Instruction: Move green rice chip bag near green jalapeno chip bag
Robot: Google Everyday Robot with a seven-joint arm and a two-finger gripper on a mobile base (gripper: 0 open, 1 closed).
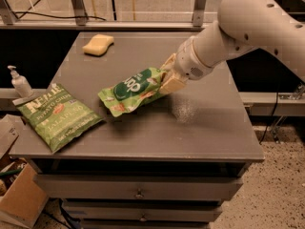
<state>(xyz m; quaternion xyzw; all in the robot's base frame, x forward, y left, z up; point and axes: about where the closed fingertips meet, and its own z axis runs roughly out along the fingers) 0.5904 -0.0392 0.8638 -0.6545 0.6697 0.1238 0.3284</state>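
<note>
Glossy green rice chip bag, smooth cream tool above matt grey table

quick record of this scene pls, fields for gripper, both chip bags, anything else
gripper: above table centre, shut on green rice chip bag
green rice chip bag: held by one end, tilted, over the table
green jalapeno chip bag: flat on near-left corner, apart from the held bag
yellow sponge: far-left of tabletop
pump bottle: beside the table's left edge

High front view, gripper over table
</note>
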